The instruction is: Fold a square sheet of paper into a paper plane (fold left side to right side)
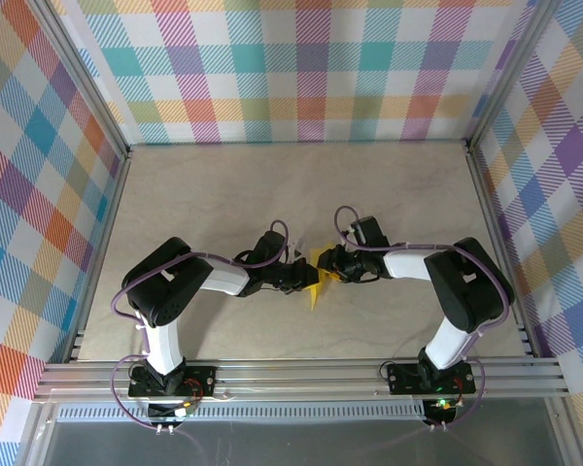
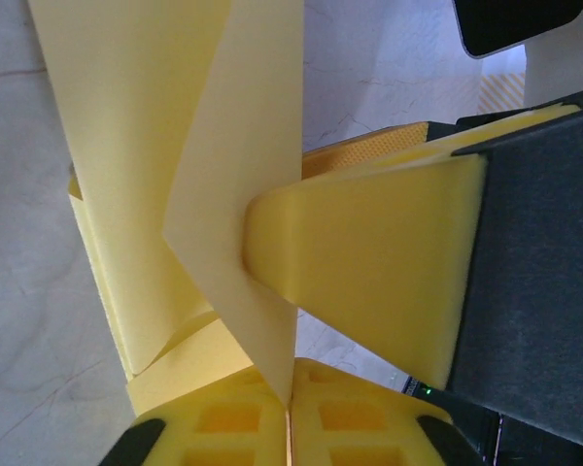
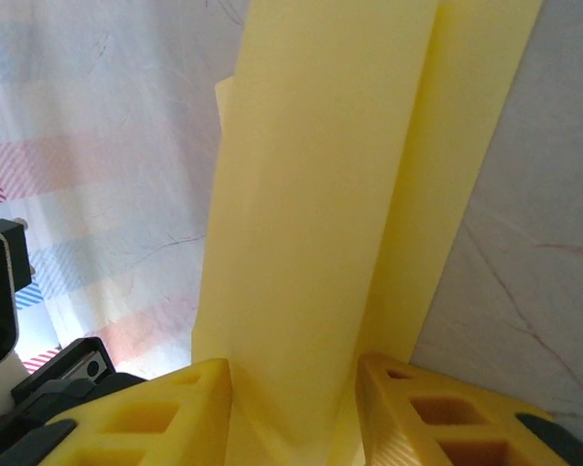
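The yellow sheet of paper [image 1: 317, 282], folded into a long narrow creased shape, is lifted at the table's middle between both grippers. My left gripper [image 1: 297, 276] is shut on it: in the left wrist view its jaws meet on the lower tip of a paper flap [image 2: 235, 165], the gripper [image 2: 291, 413] pinching that edge. My right gripper [image 1: 332, 264] comes in from the right. Its jaws stand apart around the folded strip [image 3: 311, 223], the gripper [image 3: 293, 408] straddling its width. One right finger [image 2: 369, 272] touches the flap in the left wrist view.
The pale table [image 1: 223, 194] lies under both arms. Metal frame rails [image 1: 301, 374] run along the near edge and up both sides. Plaid walls [image 1: 301, 68] close the back and sides. The two grippers nearly touch each other.
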`<move>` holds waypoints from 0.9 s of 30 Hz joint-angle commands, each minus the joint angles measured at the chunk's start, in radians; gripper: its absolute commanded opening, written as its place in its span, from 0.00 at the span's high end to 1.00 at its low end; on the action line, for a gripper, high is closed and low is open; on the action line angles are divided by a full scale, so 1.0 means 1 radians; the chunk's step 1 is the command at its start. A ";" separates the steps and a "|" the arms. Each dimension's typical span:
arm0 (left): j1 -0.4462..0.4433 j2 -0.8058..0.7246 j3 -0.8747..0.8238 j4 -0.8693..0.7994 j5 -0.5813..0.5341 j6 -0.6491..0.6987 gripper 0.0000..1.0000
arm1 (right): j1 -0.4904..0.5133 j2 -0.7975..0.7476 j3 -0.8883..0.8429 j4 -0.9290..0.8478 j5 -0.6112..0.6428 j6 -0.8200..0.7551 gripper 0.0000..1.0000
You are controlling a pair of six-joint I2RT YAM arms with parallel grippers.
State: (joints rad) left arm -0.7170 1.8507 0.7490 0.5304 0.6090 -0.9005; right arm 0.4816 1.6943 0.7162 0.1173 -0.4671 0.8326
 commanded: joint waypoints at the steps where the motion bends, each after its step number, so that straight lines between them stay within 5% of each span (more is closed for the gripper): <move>1: 0.010 -0.001 -0.001 0.029 -0.008 0.002 0.85 | 0.010 0.030 0.020 -0.048 0.028 -0.024 0.61; 14: 0.043 -0.105 -0.004 -0.134 -0.068 0.094 0.60 | 0.012 0.054 0.027 -0.090 0.047 -0.044 0.62; 27: 0.050 -0.039 0.047 -0.160 -0.072 0.120 0.65 | 0.014 0.055 0.037 -0.106 0.048 -0.050 0.62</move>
State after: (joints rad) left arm -0.6788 1.7870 0.7647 0.3950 0.5564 -0.8097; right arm 0.4862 1.7142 0.7483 0.0788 -0.4622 0.8070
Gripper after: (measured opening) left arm 0.359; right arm 0.385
